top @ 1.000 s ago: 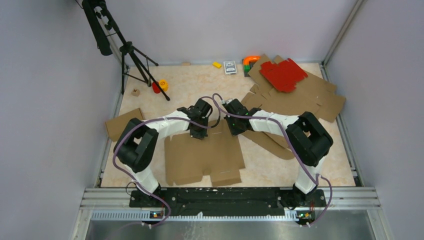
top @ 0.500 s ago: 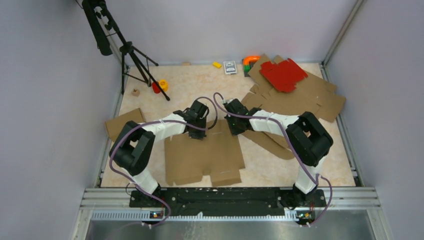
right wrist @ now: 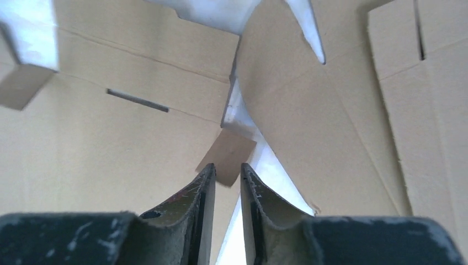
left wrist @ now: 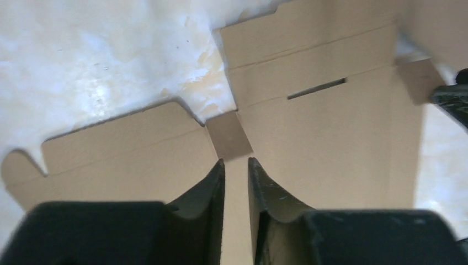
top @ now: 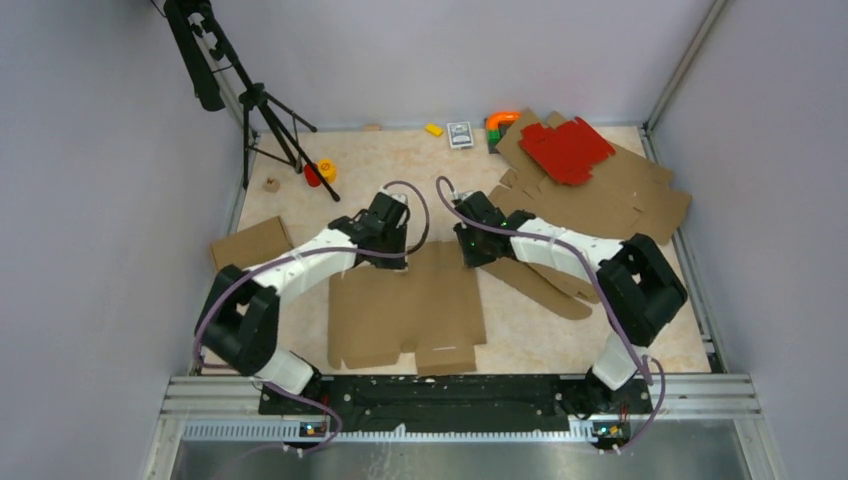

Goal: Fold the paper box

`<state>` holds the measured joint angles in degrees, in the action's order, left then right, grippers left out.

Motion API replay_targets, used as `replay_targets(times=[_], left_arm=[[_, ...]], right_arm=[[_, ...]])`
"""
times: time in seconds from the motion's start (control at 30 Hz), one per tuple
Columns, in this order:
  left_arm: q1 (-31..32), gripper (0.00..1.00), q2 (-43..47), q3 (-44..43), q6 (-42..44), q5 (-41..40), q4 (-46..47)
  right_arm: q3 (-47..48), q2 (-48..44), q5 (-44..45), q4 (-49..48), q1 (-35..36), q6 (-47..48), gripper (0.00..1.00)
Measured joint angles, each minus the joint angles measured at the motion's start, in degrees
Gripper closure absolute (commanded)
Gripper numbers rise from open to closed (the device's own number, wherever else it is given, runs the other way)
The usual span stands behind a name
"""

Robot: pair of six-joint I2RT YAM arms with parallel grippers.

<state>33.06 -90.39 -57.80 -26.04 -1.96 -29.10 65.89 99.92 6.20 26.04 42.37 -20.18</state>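
Note:
The paper box (top: 410,310) lies flat and unfolded on the table, a brown die-cut sheet with flaps and slots. My left gripper (top: 388,260) hovers over the middle of its far edge. In the left wrist view the left gripper (left wrist: 236,162) stands slightly open with nothing between its fingers, just behind a small raised tab (left wrist: 229,135). My right gripper (top: 470,257) is over the far right corner. In the right wrist view the right gripper (right wrist: 226,165) is also slightly open and empty, with the other small tab (right wrist: 227,154) just beyond its tips.
More brown cardboard sheets (top: 600,200) are piled at the back right, a red die-cut sheet (top: 565,148) on top. Another sheet (top: 545,285) lies under the right arm. A cardboard piece (top: 250,243) lies left. A tripod (top: 270,120) stands at the back left, small items near it.
Both grippers were shut and now stand slightly apart. Both have risen over the far edge of the box, and the left arm's elbow has swung out to the left.

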Motion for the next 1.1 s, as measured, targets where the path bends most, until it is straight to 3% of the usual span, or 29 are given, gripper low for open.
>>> replay_targets(times=[0.07,0.3,0.37,0.5,0.7,1.1], left_arm=[[-0.1,0.56,4.6,0.0,0.3,-0.5,-0.6],[-2.3,0.25,21.0,3.1,-0.6,-3.2,-3.8],[-4.3,0.14,25.5,6.4,-1.6,-3.7,-5.2],[-7.5,0.02,36.5,15.2,-6.2,-5.9,-8.5],[-8.5,0.01,49.2,23.8,-16.7,-10.4,-10.0],[-14.4,0.02,48.0,30.8,-28.5,-15.5,-10.4]], right_arm=[[-0.2,-2.6,-0.1,0.1,0.0,-0.6,0.61],[-5.9,-13.4,-1.9,-0.6,-0.2,-2.5,0.28],[-9.4,-16.4,-3.2,-1.1,-0.5,-3.1,0.25],[-17.4,-22.1,-7.4,-2.0,-3.3,-4.7,0.25],[-24.0,-24.4,-13.2,-5.1,-7.0,-7.1,0.28],[-25.2,-17.7,-19.7,-14.2,-7.0,-11.2,0.39]])
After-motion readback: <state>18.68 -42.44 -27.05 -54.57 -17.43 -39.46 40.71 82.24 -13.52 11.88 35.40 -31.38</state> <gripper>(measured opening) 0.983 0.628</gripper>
